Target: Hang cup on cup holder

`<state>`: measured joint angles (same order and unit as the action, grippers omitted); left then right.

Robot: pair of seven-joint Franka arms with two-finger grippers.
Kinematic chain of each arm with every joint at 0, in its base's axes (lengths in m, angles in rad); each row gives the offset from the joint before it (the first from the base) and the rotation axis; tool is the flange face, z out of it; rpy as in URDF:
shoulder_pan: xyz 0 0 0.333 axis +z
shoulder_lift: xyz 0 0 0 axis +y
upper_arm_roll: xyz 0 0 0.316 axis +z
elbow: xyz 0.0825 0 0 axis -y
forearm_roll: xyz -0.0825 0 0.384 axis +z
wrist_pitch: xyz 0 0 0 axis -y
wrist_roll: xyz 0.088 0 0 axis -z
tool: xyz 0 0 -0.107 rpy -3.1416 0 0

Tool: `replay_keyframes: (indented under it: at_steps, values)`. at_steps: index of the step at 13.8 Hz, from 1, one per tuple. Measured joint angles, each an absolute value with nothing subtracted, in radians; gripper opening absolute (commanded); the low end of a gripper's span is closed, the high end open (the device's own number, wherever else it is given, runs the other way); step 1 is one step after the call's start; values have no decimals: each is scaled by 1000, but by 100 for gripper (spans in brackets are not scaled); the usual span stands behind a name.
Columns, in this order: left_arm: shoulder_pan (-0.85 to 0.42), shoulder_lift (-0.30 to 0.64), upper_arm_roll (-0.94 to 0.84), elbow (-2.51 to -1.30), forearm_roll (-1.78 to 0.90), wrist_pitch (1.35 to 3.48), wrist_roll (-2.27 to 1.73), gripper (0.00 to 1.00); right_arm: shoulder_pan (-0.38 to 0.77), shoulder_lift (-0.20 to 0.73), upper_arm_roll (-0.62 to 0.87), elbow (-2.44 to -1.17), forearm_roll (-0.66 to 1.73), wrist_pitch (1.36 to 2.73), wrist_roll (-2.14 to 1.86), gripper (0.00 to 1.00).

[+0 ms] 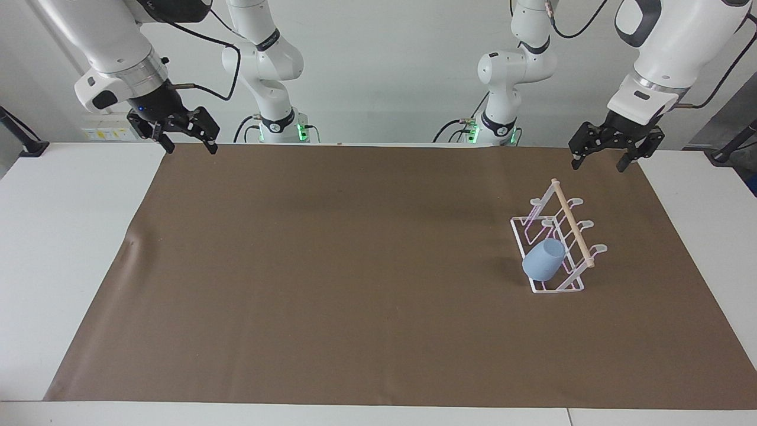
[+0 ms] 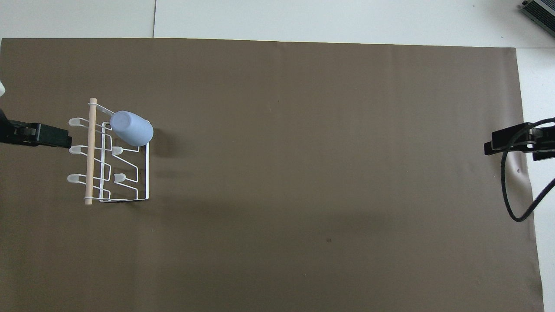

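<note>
Both grippers hang with nothing in them. Left gripper (image 1: 601, 161) sits at the upper right of the facing view, up in the air over the brown mat's end by the rack, fingers spread apart, clear of the rack. In the overhead view only a dark bit of it (image 2: 41, 135) pokes in from the left edge of the frame, so most of that arm is cut off there. Right gripper (image 1: 188, 144) waits at the upper left of the facing view, over the mat's side edge, also released with its fingers parted; overhead, it (image 2: 516, 141) shows at the right edge with a black cable looping under it.

Cup (image 1: 544, 259) is a small light blue tumbler, smooth, no handle, narrower at the base. It's on the cup holder (image 1: 555, 245), tilted, slipped over one of the slanted prongs at the end of the rack farthest from the robots. Overhead, the cup (image 2: 131, 128) covers that prong, so I can't make out exactly how it's seated.

Holder is white wire with a rectangular base, rounded prong tips and a pale wooden dowel (image 2: 90, 151) along the top. It stands on the brown mat (image 1: 355, 284) toward the left arm's end of the table (image 1: 59, 236), right of centre in the facing view. Other prongs look bare.
</note>
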<state>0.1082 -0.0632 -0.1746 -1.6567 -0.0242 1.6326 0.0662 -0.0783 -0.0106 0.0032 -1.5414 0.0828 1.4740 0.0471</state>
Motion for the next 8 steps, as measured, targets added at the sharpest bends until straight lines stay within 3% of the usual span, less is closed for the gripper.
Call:
replay_keyframes:
  at_steps: [8]
  values:
    - [112, -70, -158, -1566, -27, 1483, 64, 100, -55, -12, -14, -1541, 83, 1474, 47, 100]
